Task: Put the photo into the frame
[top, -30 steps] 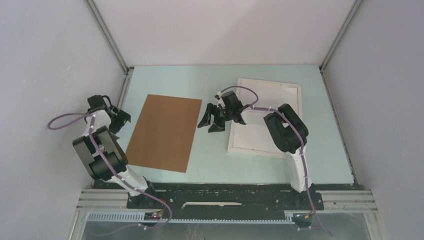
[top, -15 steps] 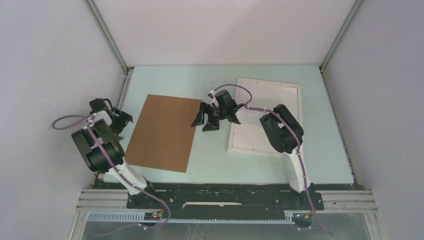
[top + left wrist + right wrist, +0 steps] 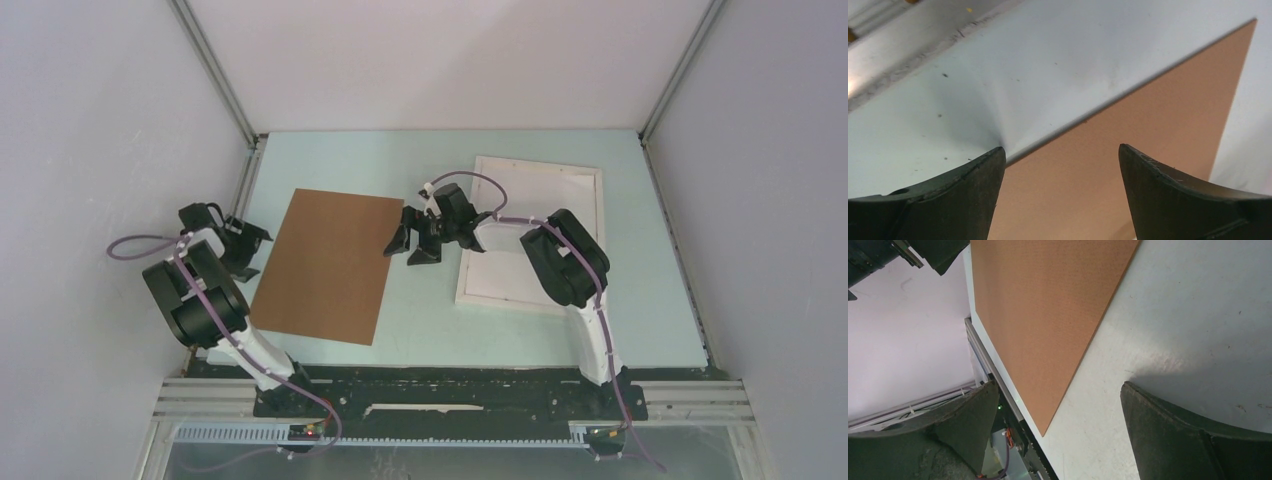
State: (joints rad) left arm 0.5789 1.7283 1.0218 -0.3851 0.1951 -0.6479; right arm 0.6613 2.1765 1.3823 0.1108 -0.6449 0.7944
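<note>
**Ana:** Where is everything in relation to the flat brown rectangular backing board [image 3: 328,265]?

**Ben:** The board lies flat on the pale green table top [image 3: 430,320]. The thin white rectangular picture frame [image 3: 533,235] lies flat too, well to the right of the board, with a strip of bare table between them. The frame's far end reaches a little beyond the board's far edge.

**Ana:** And the photo?

**Ben:** Inside the frame's border I see only a white surface. I cannot tell whether that is the print lying face down or just the pane.

**Ana:** What is the left gripper [image 3: 250,252] doing?

**Ben:** It sits at the board's left edge, about halfway along. In the left wrist view its jaws are spread wide. The board's edge runs between them, and one black fingertip [image 3: 993,160] is right at that edge. The left gripper [image 3: 1062,150] pinches nothing.

**Ana:** And the right gripper [image 3: 405,250]?

**Ben:** It is just beside the board's right edge, in the gap between the board and the frame, and closer to the board. The right arm reaches across the frame's near half to get there. In the right wrist view the right gripper [image 3: 1060,385] is fully spread over bare table, and the board's right edge runs down to a corner between the fingers [image 3: 1168,430]. It grips nothing either.
</note>
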